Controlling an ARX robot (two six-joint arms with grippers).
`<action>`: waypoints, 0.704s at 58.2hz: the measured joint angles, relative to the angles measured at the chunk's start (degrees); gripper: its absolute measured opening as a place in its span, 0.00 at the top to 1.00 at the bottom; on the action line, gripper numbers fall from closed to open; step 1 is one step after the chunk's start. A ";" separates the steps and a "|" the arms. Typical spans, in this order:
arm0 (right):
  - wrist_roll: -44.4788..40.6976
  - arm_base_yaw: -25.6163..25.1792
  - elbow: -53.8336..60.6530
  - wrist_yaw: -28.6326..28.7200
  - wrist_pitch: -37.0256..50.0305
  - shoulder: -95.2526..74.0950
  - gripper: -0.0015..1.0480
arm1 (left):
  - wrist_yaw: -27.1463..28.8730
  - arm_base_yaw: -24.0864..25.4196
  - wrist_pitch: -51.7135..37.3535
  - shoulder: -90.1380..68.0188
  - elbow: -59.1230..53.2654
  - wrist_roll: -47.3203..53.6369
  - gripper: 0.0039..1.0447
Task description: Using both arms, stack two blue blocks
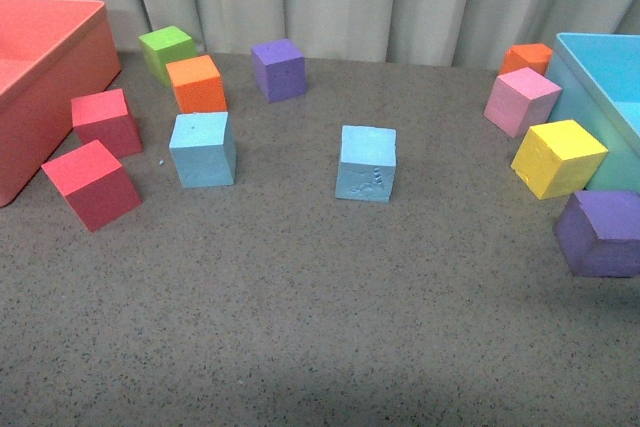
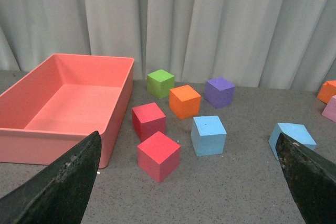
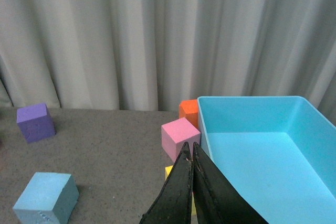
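Note:
Two light blue blocks rest on the grey table. One blue block (image 1: 203,149) sits left of centre beside the red cubes; the left wrist view shows it too (image 2: 208,135). The other blue block (image 1: 366,163), with embossed marks on its front face, stands near the middle (image 2: 293,137) (image 3: 46,198). Neither arm appears in the front view. My left gripper (image 2: 194,182) is open, its black fingers wide apart above bare table, nothing between them. My right gripper (image 3: 189,148) is shut and empty, held up level, short of the cubes near the bin.
A salmon-red bin (image 1: 40,82) stands far left, a light-blue bin (image 1: 600,77) far right. Two red cubes (image 1: 92,183), an orange (image 1: 196,83), a green (image 1: 166,52) and a purple cube (image 1: 279,69) lie at left and back. Pink (image 1: 520,101), yellow (image 1: 558,158), orange and purple (image 1: 600,233) cubes crowd the right bin.

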State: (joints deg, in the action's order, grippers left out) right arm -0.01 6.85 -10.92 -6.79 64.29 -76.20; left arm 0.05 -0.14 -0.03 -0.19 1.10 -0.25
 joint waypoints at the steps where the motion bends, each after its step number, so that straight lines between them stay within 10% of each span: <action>1: 0.00 -0.11 0.28 0.11 -0.22 0.42 0.99 | 0.00 0.00 0.00 0.00 0.00 0.00 0.06; 41: 0.02 -6.71 10.34 6.69 -25.79 36.41 0.99 | 0.00 0.00 0.00 0.00 0.00 0.00 0.06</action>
State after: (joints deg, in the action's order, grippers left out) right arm 0.01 0.14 -0.58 -0.10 38.50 -39.79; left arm 0.05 -0.14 -0.03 -0.19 1.10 -0.25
